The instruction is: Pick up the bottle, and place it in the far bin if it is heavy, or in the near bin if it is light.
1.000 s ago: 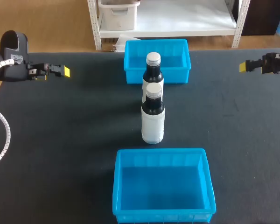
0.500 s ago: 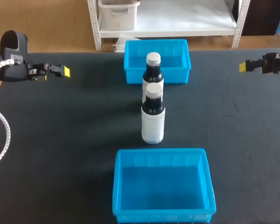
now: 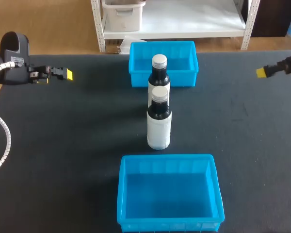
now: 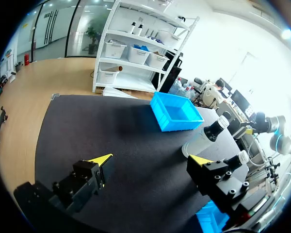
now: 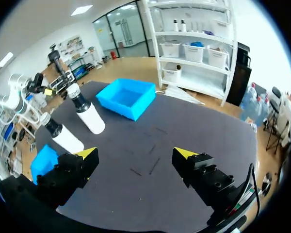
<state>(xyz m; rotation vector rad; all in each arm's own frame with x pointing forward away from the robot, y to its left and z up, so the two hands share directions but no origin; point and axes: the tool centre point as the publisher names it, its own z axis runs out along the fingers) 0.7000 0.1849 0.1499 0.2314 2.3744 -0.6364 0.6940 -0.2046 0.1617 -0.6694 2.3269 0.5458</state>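
Left hand & right hand are open, empty. Near bottle: prob. rigid, slick; wt. unknown; to be gripped at white mid-body.

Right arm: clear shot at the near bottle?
Probably yes. The right gripper is open, and only bare table lies between it and the near bottle. The far bottle stands close behind, so clearance looks tight.

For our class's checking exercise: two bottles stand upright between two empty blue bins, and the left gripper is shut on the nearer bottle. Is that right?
No. The left gripper is open and well apart from the nearer bottle, as the left wrist view shows. The rest holds.
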